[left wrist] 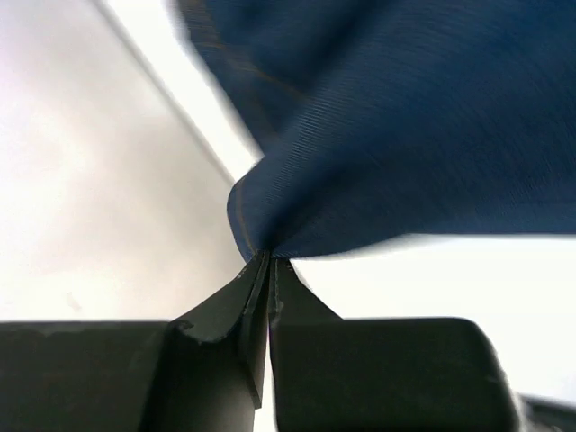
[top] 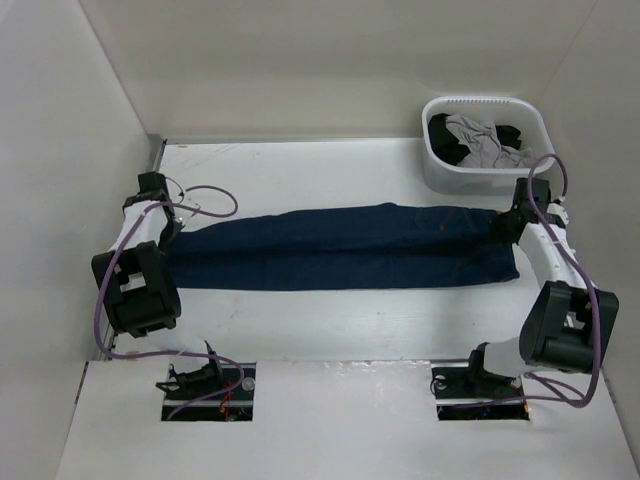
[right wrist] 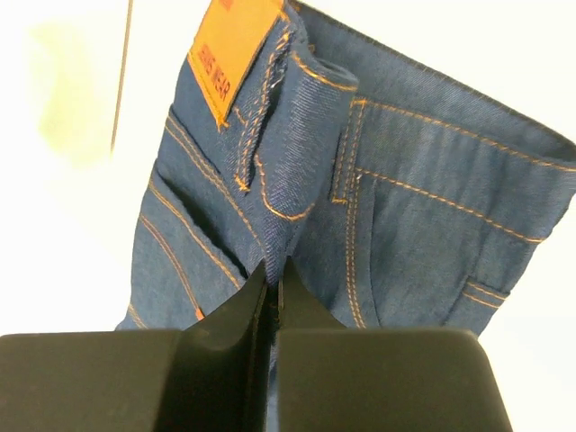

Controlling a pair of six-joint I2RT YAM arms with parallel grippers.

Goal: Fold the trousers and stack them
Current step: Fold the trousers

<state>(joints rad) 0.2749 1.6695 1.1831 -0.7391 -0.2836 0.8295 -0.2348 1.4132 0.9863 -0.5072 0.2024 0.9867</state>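
The dark navy-blue trousers (top: 345, 246) lie stretched left to right across the table, legs together, waist at the right. My left gripper (top: 172, 226) is shut on the leg end of the trousers (left wrist: 378, 135), pinching a fold of cloth at its fingertips (left wrist: 266, 261). My right gripper (top: 507, 226) is shut on the waistband of the trousers (right wrist: 405, 207), next to a belt loop and the tan patch (right wrist: 232, 49). Orange stitching shows on the pockets.
A white basket (top: 437, 172) stands at the back right and holds grey/white and black garments (top: 478, 140). White walls close in the left, back and right sides. A metal strip (top: 157, 152) runs along the back-left corner.
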